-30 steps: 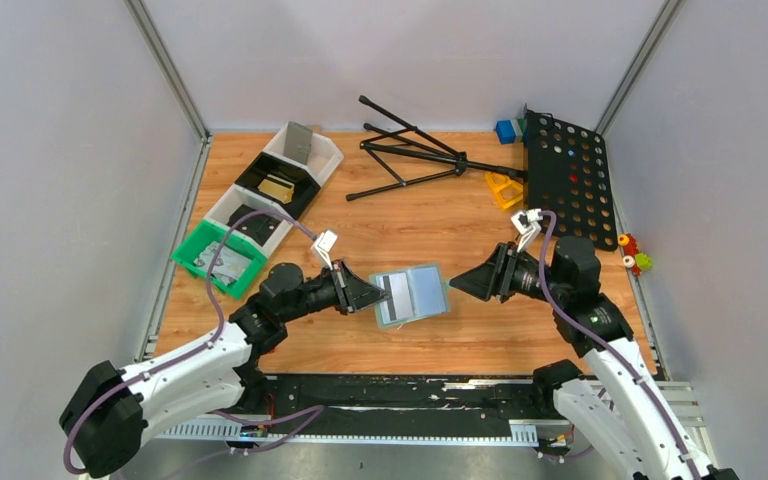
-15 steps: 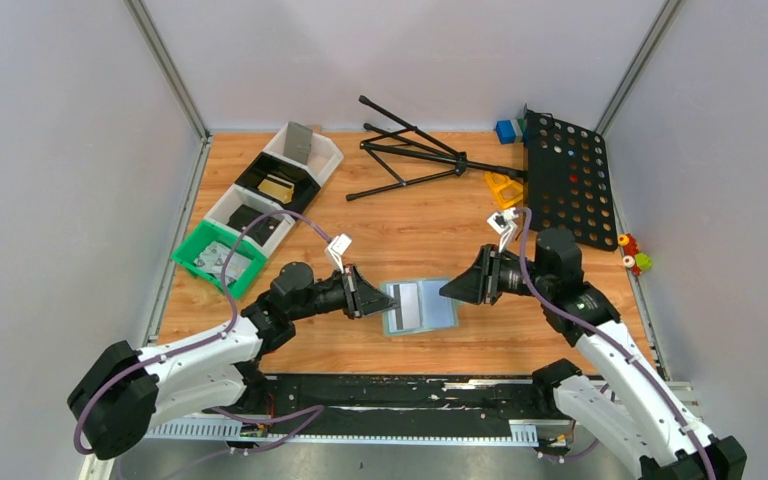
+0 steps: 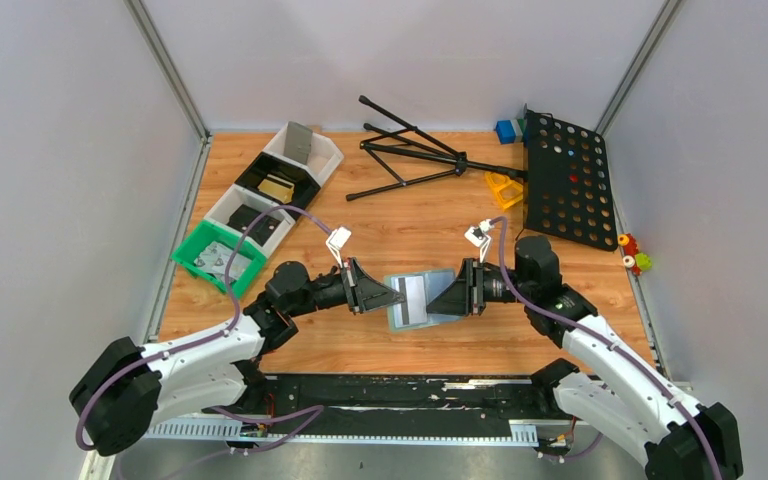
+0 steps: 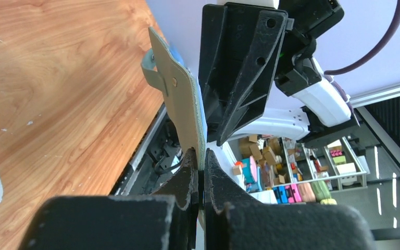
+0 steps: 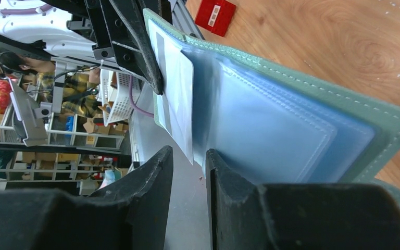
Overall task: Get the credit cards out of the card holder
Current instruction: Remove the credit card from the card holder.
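Card holder [image 3: 432, 312]: it was held open in the air over the middle of the bench [image 3: 410, 225], between the two arms, with the pale sleeves turned upward.
Left gripper [image 4: 200, 160]: its jaws were pressed together on the left edge of the card holder, and the holder was carried by this grip alone.
Credit card [image 5: 176, 88]: a whitish card with a dark stripe lay on the left leaf of the holder, and one corner stood out past the holder's edge.
Right gripper [image 5: 190, 155]: its jaws were partly spread, one finger on each side of the free corner of the card. A gap was seen on both sides, so the card was judged as not yet pinched.
Deciding relation: the card lay just to the left of the right jaws, its thin edge already between them. Its long side seemed to run from near to far, but this could not be told surely.
Nearer arm: the right one, as the left was occupied.
Room: bare wood was seen to the right for a pull-out. The tripod [image 3: 410, 150] and the black perforated board [image 3: 570, 180] stood far, well apart.
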`<state>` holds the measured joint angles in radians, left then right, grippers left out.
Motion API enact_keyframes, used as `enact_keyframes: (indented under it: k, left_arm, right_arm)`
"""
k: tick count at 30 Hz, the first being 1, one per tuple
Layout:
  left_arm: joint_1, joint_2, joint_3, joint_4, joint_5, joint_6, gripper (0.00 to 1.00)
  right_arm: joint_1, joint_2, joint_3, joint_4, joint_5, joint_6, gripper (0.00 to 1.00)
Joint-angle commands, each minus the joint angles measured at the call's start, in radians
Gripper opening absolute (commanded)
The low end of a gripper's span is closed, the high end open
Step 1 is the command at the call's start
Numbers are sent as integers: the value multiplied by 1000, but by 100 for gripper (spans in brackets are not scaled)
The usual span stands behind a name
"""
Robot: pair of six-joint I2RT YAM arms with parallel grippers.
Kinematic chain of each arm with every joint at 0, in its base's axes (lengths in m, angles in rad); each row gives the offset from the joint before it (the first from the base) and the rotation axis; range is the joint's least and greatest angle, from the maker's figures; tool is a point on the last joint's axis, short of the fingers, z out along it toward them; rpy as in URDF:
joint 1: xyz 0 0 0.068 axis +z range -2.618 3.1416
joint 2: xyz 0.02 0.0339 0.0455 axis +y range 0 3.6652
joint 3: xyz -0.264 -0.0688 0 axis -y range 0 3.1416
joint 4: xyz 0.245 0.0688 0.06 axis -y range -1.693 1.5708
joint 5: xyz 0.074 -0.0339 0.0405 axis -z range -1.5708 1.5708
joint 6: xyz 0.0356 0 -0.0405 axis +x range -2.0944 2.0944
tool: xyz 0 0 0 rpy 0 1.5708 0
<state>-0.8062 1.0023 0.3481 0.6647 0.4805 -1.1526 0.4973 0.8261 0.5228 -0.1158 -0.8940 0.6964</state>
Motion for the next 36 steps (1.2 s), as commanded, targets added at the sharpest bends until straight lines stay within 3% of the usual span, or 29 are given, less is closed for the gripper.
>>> enact_keyframes:
  k: [1,6,10,17,25,32,36]
  left_arm:
    - [-16,-4,49,133,27,-38,0]
    - [-25,2,58,144,29,-47,0]
    - [-27,1,58,153,27,-52,0]
    - [-26,-1,39,189,17,-73,0]
    - [-25,-41,24,132,-24,-66,1]
    - [-23,-91,15,64,-68,-52,6]
    - [-21,-97,34,-72,-106,-3,6]
  right_arm:
    - [10,0,-8,107,-43,63,30]
    - [12,9,-15,212,-93,128,26]
    - [12,7,-16,251,-113,160,13]
    - [11,-13,-35,306,-116,215,0]
    - [-39,-56,-37,140,-64,138,0]
    - [-121,-75,-92,124,-123,123,0]
    - [-151,-96,-86,38,-119,75,0]
